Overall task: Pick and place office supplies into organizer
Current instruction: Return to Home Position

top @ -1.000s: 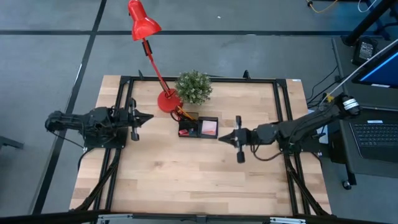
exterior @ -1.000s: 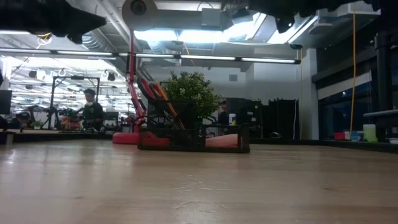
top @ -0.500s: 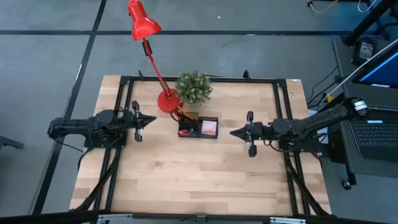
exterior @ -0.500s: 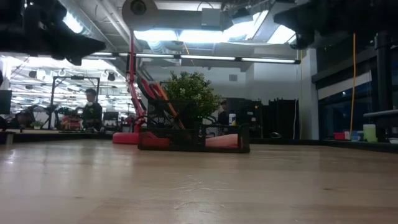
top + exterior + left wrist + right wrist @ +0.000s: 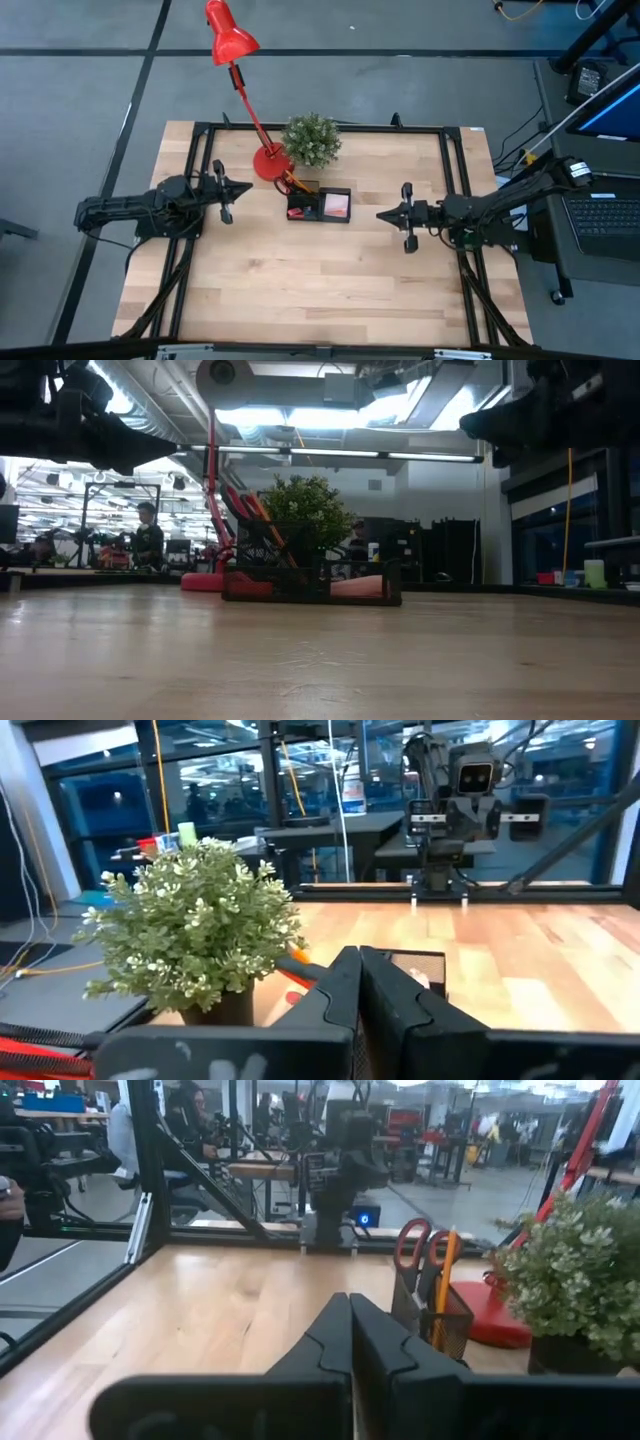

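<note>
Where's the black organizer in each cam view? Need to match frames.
High: organizer near picture centre, just below the potted plant.
Low: organizer mid-picture, in front of the plant.
Left wrist: organizer partly hidden behind the left gripper, beside the plant.
Right wrist: organizer beyond the right gripper, orange pencil standing in it.
Shared landmark: the potted plant, in all four views.

Two matte black, jointed robot arms

The left arm (image 5: 140,210) and right arm (image 5: 490,208) are built of dark, chunky segments that narrow toward the wrist. The right one carries a pale grey band (image 5: 566,168) near its base. The left gripper (image 5: 247,187) and right gripper (image 5: 380,214) each spring from a short crossbar (image 5: 407,238) and taper to a point. Their black fingers (image 5: 340,995) have angular, stepped edges.
</note>
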`<state>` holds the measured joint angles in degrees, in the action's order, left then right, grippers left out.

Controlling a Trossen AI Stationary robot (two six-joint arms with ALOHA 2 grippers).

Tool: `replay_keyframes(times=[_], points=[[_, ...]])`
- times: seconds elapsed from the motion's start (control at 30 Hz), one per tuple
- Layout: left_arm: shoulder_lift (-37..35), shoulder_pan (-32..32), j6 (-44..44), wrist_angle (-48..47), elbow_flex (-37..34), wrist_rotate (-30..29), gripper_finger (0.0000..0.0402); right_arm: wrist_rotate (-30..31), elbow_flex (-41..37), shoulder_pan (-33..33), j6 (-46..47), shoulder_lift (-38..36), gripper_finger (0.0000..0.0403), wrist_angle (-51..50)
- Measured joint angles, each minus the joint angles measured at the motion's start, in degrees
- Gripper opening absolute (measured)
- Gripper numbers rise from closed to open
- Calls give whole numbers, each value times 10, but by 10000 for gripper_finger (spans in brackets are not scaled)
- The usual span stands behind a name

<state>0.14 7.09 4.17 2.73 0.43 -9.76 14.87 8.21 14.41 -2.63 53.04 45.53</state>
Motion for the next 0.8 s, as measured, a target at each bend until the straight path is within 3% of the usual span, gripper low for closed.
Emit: replay_keyframes(times=[0.27,0.8], points=[[3,13,-4,-3,0,5,3,0,-74,0,-12,0,0,93],[4,13,-14,-3,0,5,4,5,-79,0,18,-1,21,78]])
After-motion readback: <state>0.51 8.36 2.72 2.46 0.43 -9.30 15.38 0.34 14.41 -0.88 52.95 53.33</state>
